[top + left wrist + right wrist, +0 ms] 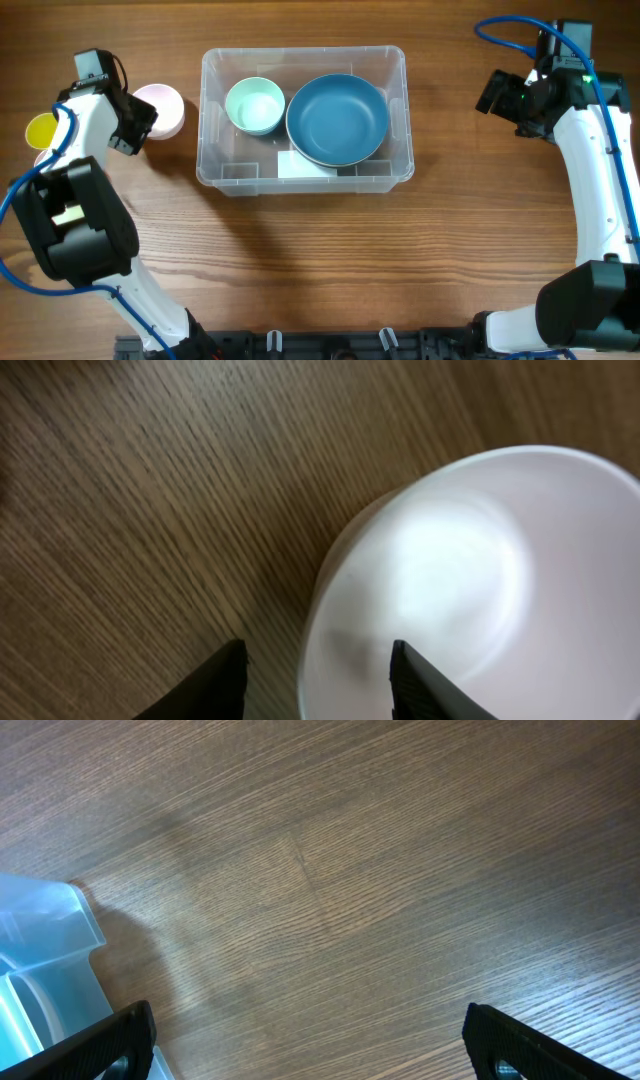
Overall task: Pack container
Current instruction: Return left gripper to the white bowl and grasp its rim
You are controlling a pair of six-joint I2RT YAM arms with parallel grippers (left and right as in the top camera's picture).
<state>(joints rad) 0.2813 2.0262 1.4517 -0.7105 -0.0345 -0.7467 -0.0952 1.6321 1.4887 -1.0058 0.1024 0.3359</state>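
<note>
- Looking down from the overhead view, the container (300, 51) sits mid-worktop (320, 270) with its long axis running left to right. It holds a mint bowl (255, 105) and a blue bowl (337, 118). A pale pink bowl (160, 108) stands outside it, just beside its left wall. The left end effector (135, 125) is at that bowl, so the container lies to its right. The right end effector (500, 95) hangs well apart on the far side, which makes the left arm the nearer one for this bowl.
- Left wrist: the left end effector (315, 680) is released, and its two fingers appear to straddle the pale pink bowl (480, 580) at its near rim, one outside and one over the inside. Overhead cannot show this straddle. Whether a finger touches the rim, I cannot tell.
- Right wrist: the right end effector (310, 1050) is spread wide over bare wood and grasps nothing. Only a corner of the container (50, 950) shows at the left edge.
</note>
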